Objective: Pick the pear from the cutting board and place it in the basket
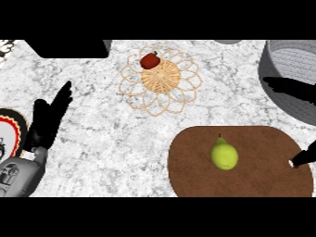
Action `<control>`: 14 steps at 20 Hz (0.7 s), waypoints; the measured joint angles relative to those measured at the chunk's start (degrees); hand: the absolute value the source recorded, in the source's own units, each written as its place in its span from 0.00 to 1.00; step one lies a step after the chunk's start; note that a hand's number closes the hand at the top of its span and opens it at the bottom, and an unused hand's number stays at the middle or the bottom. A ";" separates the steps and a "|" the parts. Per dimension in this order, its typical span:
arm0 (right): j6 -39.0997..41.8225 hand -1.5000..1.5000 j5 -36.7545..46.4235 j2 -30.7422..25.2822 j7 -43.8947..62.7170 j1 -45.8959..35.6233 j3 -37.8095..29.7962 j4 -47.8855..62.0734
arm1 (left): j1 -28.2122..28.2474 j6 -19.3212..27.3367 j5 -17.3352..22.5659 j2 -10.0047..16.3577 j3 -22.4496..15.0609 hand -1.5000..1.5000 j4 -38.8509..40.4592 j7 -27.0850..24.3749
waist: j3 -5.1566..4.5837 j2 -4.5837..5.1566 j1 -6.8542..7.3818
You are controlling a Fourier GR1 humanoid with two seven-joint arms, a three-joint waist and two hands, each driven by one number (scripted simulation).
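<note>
The green pear (224,154) lies on the round brown cutting board (263,178), near the middle of it. Its thin stem points to 12 o'clock. The board sits on the white and grey tabletop (105,152), at about 5 o'clock in the view. Nothing is touching the pear.

The basket (164,79) is well apart from the pear, at about 1 o'clock from it. It has high grey woven sides. A small red fruit (150,60) sits on a flat loopy mat, on the side at 11 o'clock.

The left hand (49,118) is at 9 o'clock in the view. Its fingers are straight and point up, and it holds nothing. It is resting there, on its grey arm (13,176). Just beside it, at the view's left edge, is a plate (9,121) with a red and black rim.

The right hand (300,91) comes in at 3 o'clock. Its fingers are stretched out to the left in front of the big grey basket (290,58), and it holds nothing. Another dark part of this hand shows lower down, over the board's right edge.
</note>
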 measured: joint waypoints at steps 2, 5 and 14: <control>6.02 0.00 -4.24 -3.01 2.39 -1.35 -0.55 0.65 | 0.72 -0.50 0.16 0.16 0.26 0.50 -0.56 -0.29 | 0.03 -0.02 0.28; 11.92 0.00 -9.60 -4.79 6.15 -3.30 -1.21 1.59 | -0.21 -0.25 -0.74 -0.99 0.31 0.50 -0.32 0.27 | 0.08 0.02 0.29; 15.02 0.00 -9.13 -0.91 12.01 -3.07 -4.33 2.24 | 0.17 -4.00 -2.54 -1.68 4.22 0.50 0.39 0.14 | 0.16 0.05 0.28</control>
